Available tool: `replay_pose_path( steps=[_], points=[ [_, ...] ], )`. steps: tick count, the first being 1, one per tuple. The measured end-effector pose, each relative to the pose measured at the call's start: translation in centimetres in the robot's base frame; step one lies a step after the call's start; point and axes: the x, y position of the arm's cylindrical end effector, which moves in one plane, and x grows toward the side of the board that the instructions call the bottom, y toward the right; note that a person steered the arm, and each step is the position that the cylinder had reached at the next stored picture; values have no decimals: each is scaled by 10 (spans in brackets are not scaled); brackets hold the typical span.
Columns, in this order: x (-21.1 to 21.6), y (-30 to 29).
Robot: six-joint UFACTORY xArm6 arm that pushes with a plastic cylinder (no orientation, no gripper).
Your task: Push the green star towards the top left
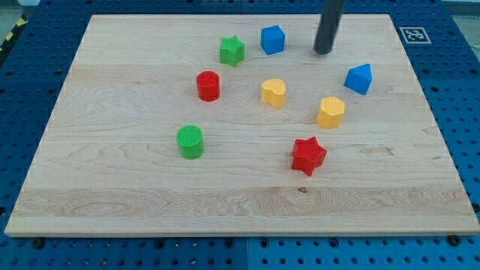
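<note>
The green star [232, 50] lies on the wooden board [112, 187] near the view's top, left of centre. My tip [323, 52] is at the end of the dark rod near the view's top, well to the right of the star. The blue cube [272, 39] stands between the star and my tip. My tip touches no block.
A red cylinder [208, 85] stands below-left of the star. A yellow block [274, 92] is below-right of it. A second yellow block [330, 112], a blue block [359, 78], a red star [308, 155] and a green cylinder [190, 142] lie further off.
</note>
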Motion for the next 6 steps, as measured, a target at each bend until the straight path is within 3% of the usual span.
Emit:
replay_pose_path(
  steps=[2,3,6],
  points=[
    [19,-36],
    [19,-106],
    [-4,-128]
  ],
)
